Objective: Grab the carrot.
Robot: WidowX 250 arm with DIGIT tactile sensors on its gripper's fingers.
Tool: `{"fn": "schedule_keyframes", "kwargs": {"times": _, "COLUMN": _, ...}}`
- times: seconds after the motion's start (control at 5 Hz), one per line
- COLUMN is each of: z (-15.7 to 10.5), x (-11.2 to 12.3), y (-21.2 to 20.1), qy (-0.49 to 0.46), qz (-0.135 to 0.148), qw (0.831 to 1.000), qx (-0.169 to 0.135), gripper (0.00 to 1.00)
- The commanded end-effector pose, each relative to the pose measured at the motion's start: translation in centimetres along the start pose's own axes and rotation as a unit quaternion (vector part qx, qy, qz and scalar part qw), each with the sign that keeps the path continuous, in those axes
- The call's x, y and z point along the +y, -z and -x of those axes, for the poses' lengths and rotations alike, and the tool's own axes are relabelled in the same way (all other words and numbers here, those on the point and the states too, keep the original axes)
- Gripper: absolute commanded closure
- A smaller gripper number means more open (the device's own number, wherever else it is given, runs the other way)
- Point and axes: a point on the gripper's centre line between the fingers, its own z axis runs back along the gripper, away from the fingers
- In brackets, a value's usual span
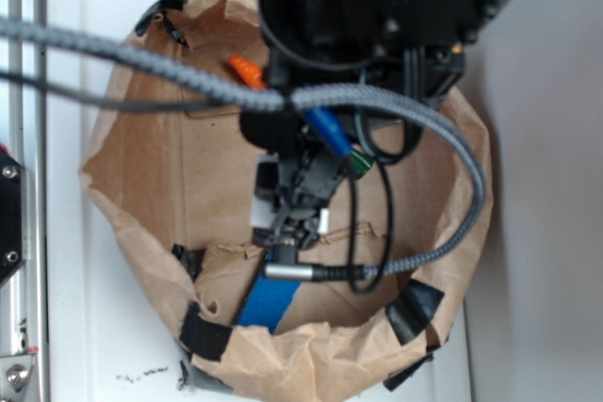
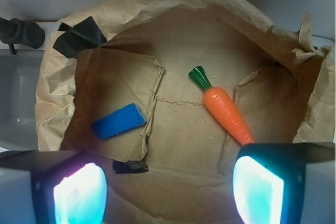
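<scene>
Landmark: brown paper bag, mouth rolled open and taped at the rim with black tape; everything below is placed against it

Carrot: the carrot lies flat on the bag's floor, right of the floor's centre crease, green stem toward the middle of the bag, ridged tip running out toward the right-hand finger

Carrot, exterior view: mostly hidden under the arm — only the orange tip near the bag's far wall and some of the green stem show

Other item: a flat blue piece rests on the bag floor left of the crease, well apart from the carrot

Pincer: the gripper hangs above the bag floor with its fingers spread wide and nothing between them; the right finger pad sits just over the carrot's tip, the left pad over bare paper

Step in hand: lining up before the descent, by my reading

Doing it well: shift toward the carrot's thick orange body so it sits midway between the pads, and turn the wrist so the jaws close across its width — not along its length

Caution: glossy and tapered, so a pinch near the tip would likely squirt it out; grip the fat part below the stem

Clearance: bag walls stand close on the right; come straight down to avoid snagging paper
</scene>
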Motion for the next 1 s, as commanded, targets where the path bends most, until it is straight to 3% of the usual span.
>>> {"fn": "schedule_keyframes", "kwargs": {"times": 0.0, "z": 0.8, "x": 0.4, "y": 1.0, "qy": 0.130, "qz": -0.002, "qw": 0.989, "qx": -0.068, "gripper": 0.00}}
{"fn": "schedule_keyframes", "kwargs": {"times": 0.2, "z": 0.7, "x": 1.8, "y": 2.6, "qy": 0.171, "qz": 0.012, "qw": 0.982, "qx": -0.083, "gripper": 0.00}}
{"fn": "schedule_keyframes", "kwargs": {"times": 0.4, "z": 1.0, "x": 2.6, "y": 3.9, "qy": 0.182, "qz": 0.001, "qw": 0.980, "qx": -0.086, "gripper": 0.00}}
{"fn": "schedule_keyframes", "kwargs": {"times": 0.6, "z": 0.4, "x": 3.2, "y": 6.6, "qy": 0.178, "qz": -0.020, "qw": 0.982, "qx": -0.067, "gripper": 0.00}}
{"fn": "schedule_keyframes", "kwargs": {"times": 0.8, "z": 0.1, "x": 3.5, "y": 8.8, "qy": 0.186, "qz": -0.021, "qw": 0.980, "qx": -0.064, "gripper": 0.00}}
